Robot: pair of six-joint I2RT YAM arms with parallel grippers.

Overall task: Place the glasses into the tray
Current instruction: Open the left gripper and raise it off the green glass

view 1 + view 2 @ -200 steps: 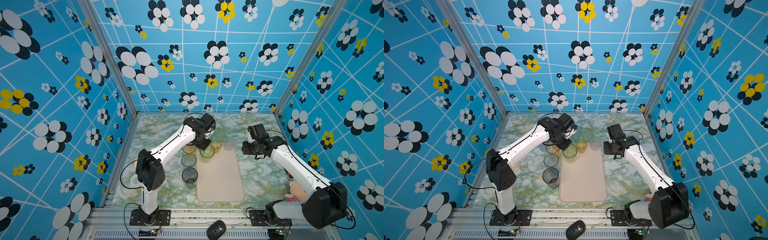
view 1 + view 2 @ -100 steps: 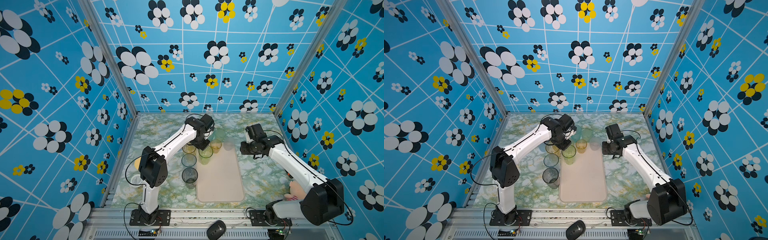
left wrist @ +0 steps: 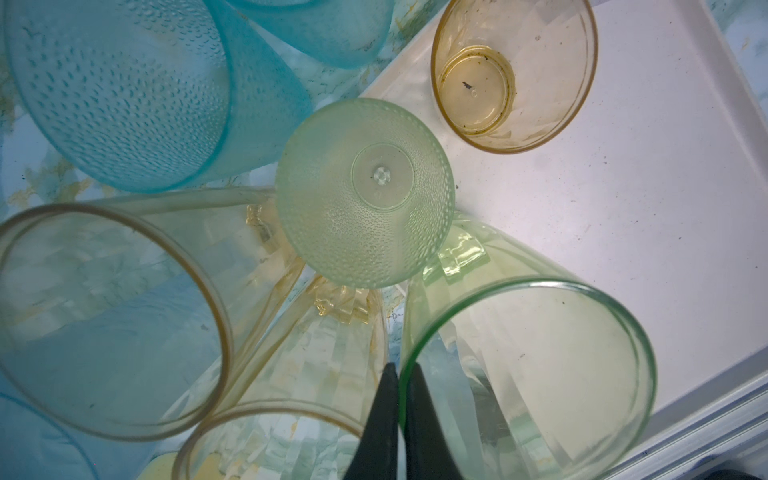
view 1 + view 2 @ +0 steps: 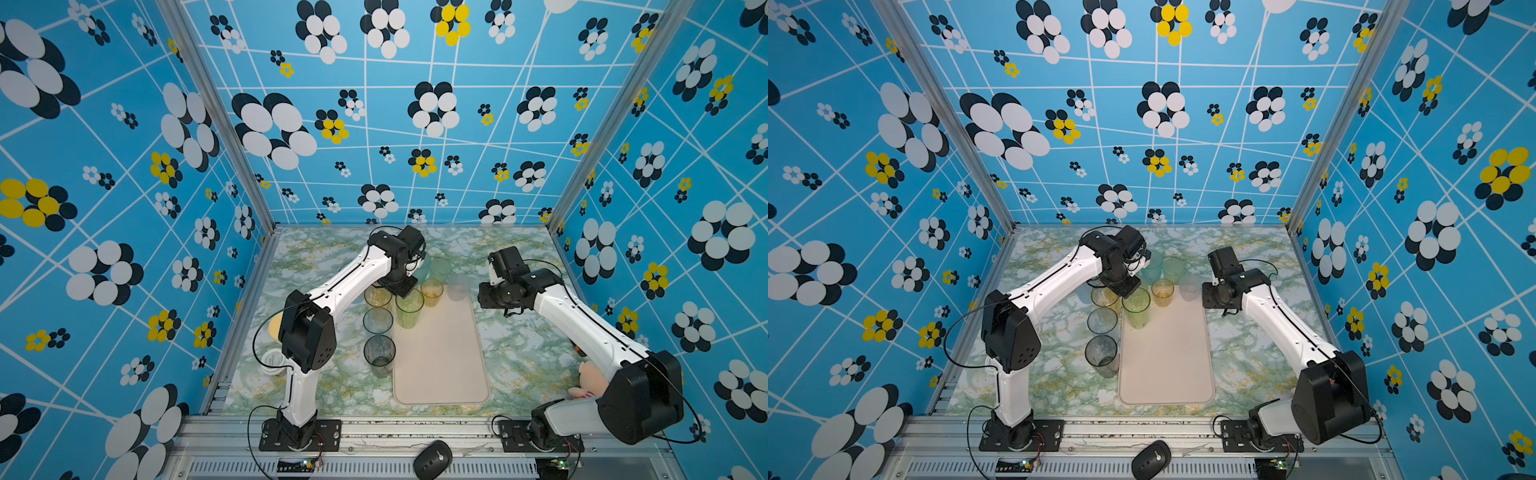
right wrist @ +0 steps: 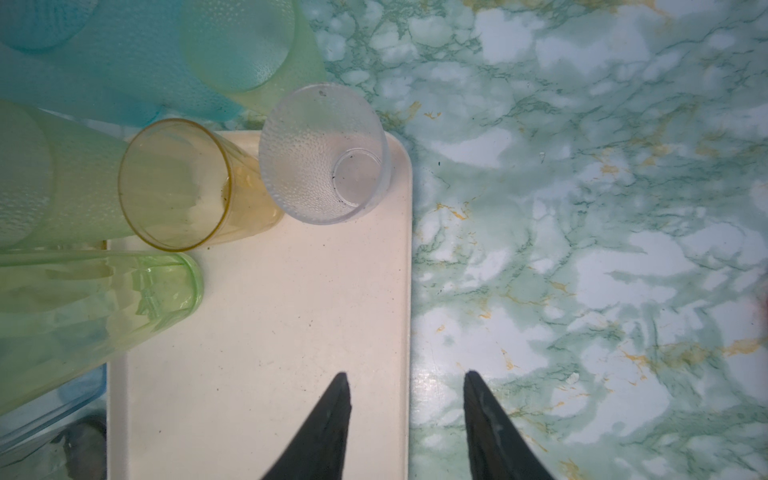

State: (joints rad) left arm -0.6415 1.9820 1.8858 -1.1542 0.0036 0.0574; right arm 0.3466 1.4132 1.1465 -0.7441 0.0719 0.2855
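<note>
Green tumbler point(image 4: 408, 316) is rim-pinched by left gripper point(image 3: 402, 374) at tray point(image 4: 440, 365) corner. Right gripper point(image 5: 406, 374) is seen parted, empty. Set-down and release are judged due next.

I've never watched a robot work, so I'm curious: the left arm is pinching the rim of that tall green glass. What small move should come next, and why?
Probably ease the green glass straight down and let go. The left claw is shut on its rim, and its base is over the far left corner of the tray; whether it touches, I cannot tell.
</note>
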